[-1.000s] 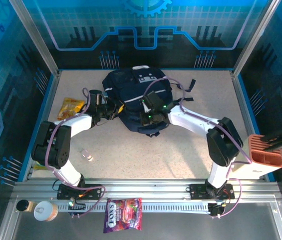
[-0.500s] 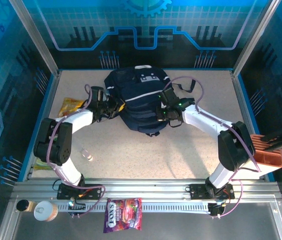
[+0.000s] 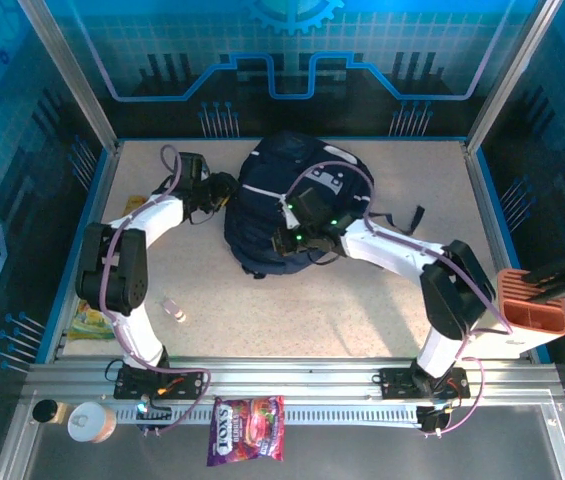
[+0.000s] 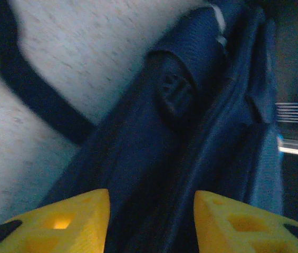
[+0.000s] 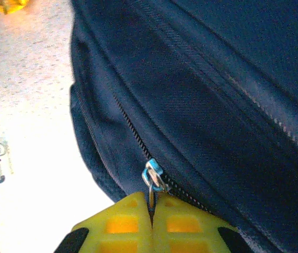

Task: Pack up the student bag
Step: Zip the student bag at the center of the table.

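Observation:
The student bag (image 3: 280,170), dark navy with a grey-white patch, lies at the middle back of the table. My left gripper (image 3: 228,189) sits at the bag's left edge. In the left wrist view my left gripper (image 4: 151,216) is open, its yellow fingertips (image 4: 85,213) apart over the navy fabric of the bag (image 4: 191,132), gripping nothing. My right gripper (image 3: 287,240) is on the bag's front side. In the right wrist view my right gripper (image 5: 151,205) is shut on the zipper pull (image 5: 154,182) of the bag (image 5: 217,79), at a closed stretch of zipper.
A yellow snack packet (image 3: 138,205) lies left of the bag, partly under the left arm. A small clear bottle (image 3: 174,308) lies in front of it. A black strap (image 3: 402,218) trails to the bag's right. An orange rack (image 3: 534,305) stands at the right edge. A candy bag (image 3: 247,430) rests on the front rail.
My left gripper has opened and let go of the bag. The bag has turned and shifted right. My right gripper moved left along the bag, still shut on the zipper pull.

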